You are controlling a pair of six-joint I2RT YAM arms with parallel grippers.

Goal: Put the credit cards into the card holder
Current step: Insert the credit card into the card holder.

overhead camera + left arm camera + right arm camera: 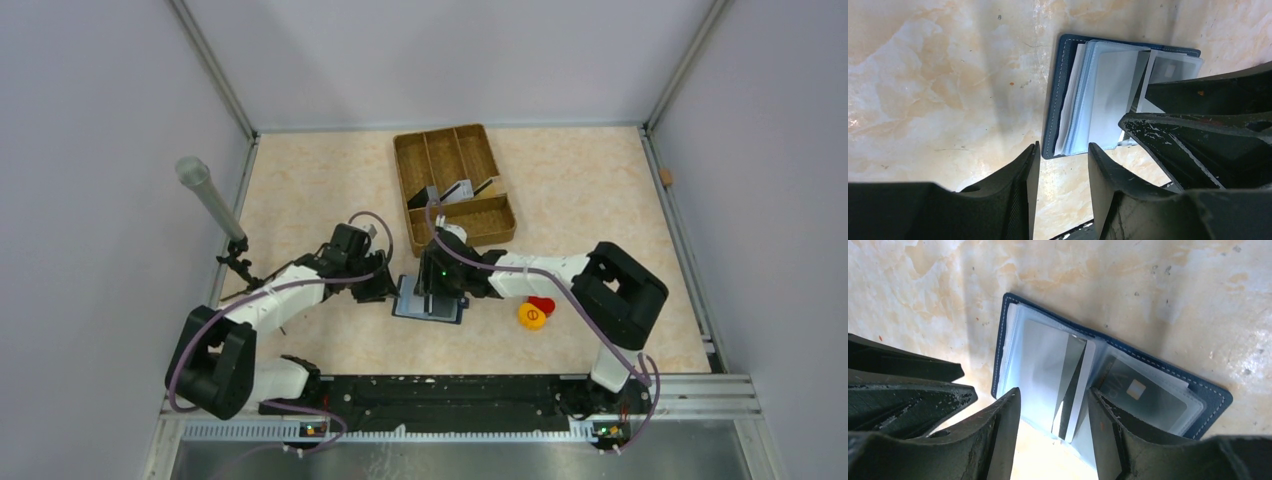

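Judging the credit card (1075, 375) thin, stiff and slick, pinch its 6 o'clock edge: your right gripper (1054, 391) straddles it unclamped, left gripper (1064, 147) parted, empty.

Left claw (1063, 150), right claw (1054, 395) crowded over card holder (1053, 100); free table (430, 345) on near side.

At the back of the pale, stone-look table (300, 190), a brown woven tray (480, 216) split into boxes. Near the front right, a yellow round piece (532, 317) touching a red round piece (545, 302) just behind it. By the left edge, a grey stick-shaped thing (205, 195) tilted on a black stand (238, 262).
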